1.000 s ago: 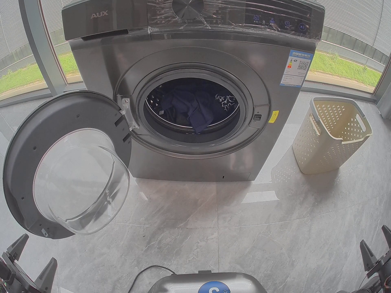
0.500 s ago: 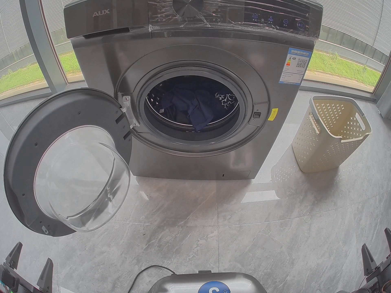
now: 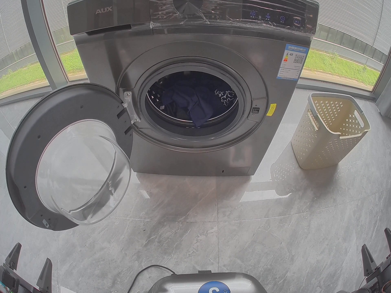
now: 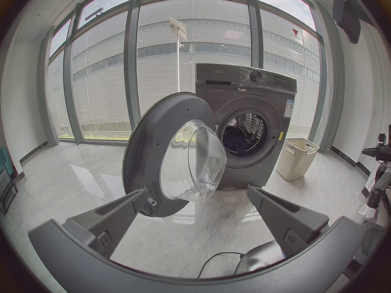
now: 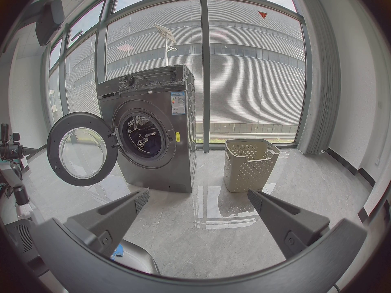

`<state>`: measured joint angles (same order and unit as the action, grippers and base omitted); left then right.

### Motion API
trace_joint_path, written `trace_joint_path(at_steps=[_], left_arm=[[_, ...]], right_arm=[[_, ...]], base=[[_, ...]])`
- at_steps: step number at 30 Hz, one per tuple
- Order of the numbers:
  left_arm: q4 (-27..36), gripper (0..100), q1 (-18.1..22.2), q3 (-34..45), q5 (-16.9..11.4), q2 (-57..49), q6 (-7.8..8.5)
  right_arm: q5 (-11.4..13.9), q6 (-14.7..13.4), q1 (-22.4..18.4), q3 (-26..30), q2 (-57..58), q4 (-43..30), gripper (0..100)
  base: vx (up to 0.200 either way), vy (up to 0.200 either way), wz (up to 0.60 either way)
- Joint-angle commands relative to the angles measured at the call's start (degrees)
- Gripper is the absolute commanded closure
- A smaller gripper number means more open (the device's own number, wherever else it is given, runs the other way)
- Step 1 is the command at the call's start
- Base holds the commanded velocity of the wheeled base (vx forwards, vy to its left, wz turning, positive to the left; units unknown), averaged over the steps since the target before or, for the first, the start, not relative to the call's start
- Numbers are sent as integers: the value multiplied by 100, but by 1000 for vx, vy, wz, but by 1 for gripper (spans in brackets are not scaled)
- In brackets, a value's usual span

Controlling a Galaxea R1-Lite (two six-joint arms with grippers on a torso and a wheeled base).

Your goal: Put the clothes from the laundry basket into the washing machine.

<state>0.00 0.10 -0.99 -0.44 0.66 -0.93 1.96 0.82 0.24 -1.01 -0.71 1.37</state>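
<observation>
A grey front-loading washing machine (image 3: 191, 82) stands ahead with its round door (image 3: 65, 155) swung wide to the left. Dark blue clothes (image 3: 193, 98) lie in the drum, one fold hanging over its lip. The cream perforated laundry basket (image 3: 330, 131) stands on the floor right of the machine, and I see no clothes inside it. My left gripper (image 3: 28, 263) is open and holds nothing, low at the bottom left, far from the machine. My right gripper (image 3: 378, 253) is open too, low at the bottom right. The left gripper (image 4: 195, 198) frames the door, the right gripper (image 5: 197, 200) the floor between machine and basket.
Grey marble floor (image 3: 228, 224) stretches between me and the machine. Tall windows (image 5: 244, 82) and a curtain (image 5: 326, 98) stand behind. The open door (image 4: 171, 151) juts out over the floor on the left.
The whole head picture has shifted slightly, with machine and basket a little higher and smaller. The left gripper sits lower in view. The clothes and basket have not moved.
</observation>
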Motion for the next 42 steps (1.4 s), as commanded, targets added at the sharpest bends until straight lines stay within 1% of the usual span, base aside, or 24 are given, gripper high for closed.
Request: trace_joint_path(at_steps=[1, 2, 16, 22, 31, 40, 42], left_arm=[[0, 0, -1, 90, 9, -31, -57], [0, 0, -1, 90, 9, -31, -83], [0, 0, -1, 90, 9, -31, -92], [0, 0, -1, 90, 9, -31, -74], [0, 0, 8, 90, 35, -31, -83], [0, 0, 8, 90, 26, -31, -48], [0, 0, -1, 90, 26, -31, -66]], right_arm=[[-12, -3, 2, 101, 71, 4, 0], [-12, -11, 2, 101, 71, 4, 0], [-12, -11, 2, 101, 71, 4, 0], [-12, -3, 2, 101, 71, 4, 0], [-12, -3, 11, 101, 71, 4, 0], [-3, -3, 2, 101, 71, 4, 0], [-12, -3, 2, 101, 71, 4, 0]], base=[[0, 0, 0], [0, 200, 0], [0, 200, 0], [0, 0, 0], [-200, 0, 0], [0, 0, 0], [0, 200, 0]])
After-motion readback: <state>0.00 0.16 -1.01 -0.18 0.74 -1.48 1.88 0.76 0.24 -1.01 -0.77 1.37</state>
